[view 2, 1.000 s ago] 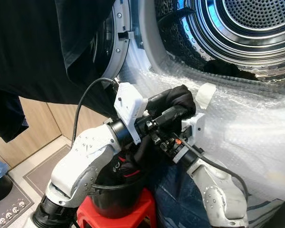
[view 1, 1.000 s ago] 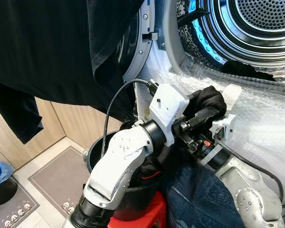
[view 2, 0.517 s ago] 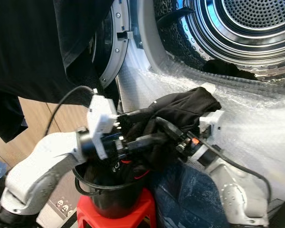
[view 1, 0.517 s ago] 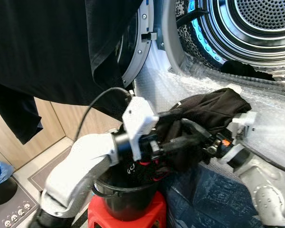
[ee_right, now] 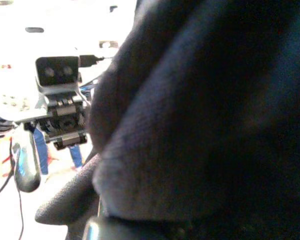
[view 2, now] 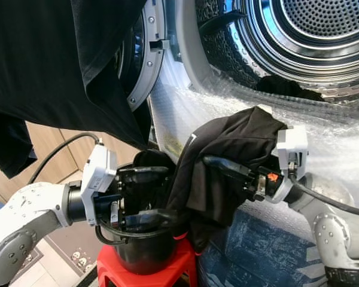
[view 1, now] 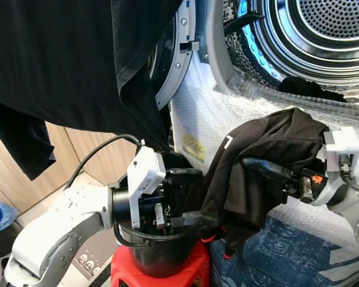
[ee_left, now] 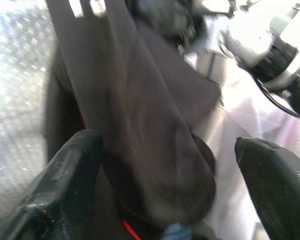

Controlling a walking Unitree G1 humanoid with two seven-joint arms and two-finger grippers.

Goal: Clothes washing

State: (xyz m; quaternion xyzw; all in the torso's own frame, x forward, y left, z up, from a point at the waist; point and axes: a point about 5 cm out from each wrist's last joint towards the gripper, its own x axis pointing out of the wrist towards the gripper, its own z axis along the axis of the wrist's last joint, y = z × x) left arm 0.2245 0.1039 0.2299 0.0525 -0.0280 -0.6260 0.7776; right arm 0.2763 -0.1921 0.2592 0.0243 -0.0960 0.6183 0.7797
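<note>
Black cloth, a crumpled dark garment (view 1: 269,161), hangs draped over the right gripper (view 1: 269,170) in front of the open front-loading washer w/ a shiny perforated steel drum (view 1: 323,30); the gripper's long black fingers run under the folds, so can't tell if they pinch the fabric or just carry it. Garment's lower end trails down to the rim of a round black plastic bucket (view 1: 158,254), which sits on a small red plastic stool (view 1: 161,272). Left gripper (view 1: 188,197) is at the bucket mouth, fingers spread wide apart, one above and one along the rim, w/ the hanging cloth just beside them & nothing clamped; left wrist view shows both finger pads (ee_left: 65,175) well apart w/ the dark fabric strip between. Another dark item (view 1: 305,86) lies inside the drum near its front lip. Clear bubble wrap sheeting (view 1: 227,113) covers the washer front below the door opening. Big black shirt (view 1: 66,66) hangs over the open washer door at the robot's left, covering most of the upper left of the head views. Blue speckled bag or fabric (view 1: 269,257) sits low, beside the stool, under the right arm. Light wood cabinet panels (view 1: 96,155) stand behind the left arm, tiled floor w/ a grey mat (view 1: 63,206) below
</note>
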